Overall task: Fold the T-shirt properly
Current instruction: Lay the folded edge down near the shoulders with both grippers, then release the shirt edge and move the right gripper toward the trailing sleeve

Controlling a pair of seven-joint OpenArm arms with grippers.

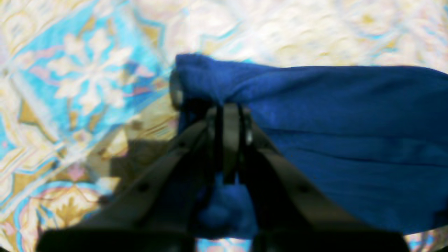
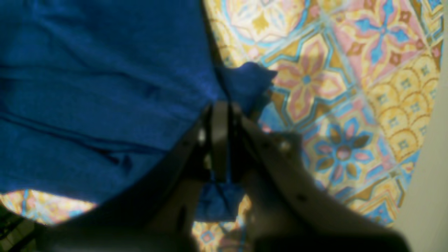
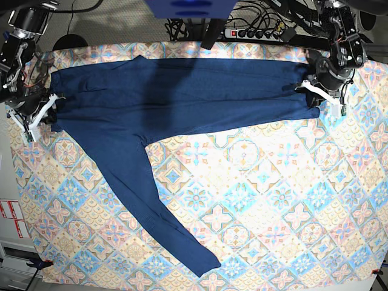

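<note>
The dark navy T-shirt (image 3: 176, 97) lies stretched in a long band across the far part of the table. One long sleeve (image 3: 157, 206) runs diagonally toward the front edge. My left gripper (image 3: 312, 91) is at the band's right end. In the left wrist view my left gripper (image 1: 229, 112) is shut on a bunched edge of the shirt (image 1: 350, 140). My right gripper (image 3: 43, 114) is at the band's left end. In the right wrist view my right gripper (image 2: 222, 112) is shut on the shirt's corner (image 2: 87, 87).
The pastel tile-patterned tablecloth (image 3: 273, 200) covers the table. A power strip with cables (image 3: 254, 30) lies behind the far edge. A blue object (image 3: 191, 7) hangs at the top centre. The table's left edge and floor (image 3: 12, 218) are close to my right arm.
</note>
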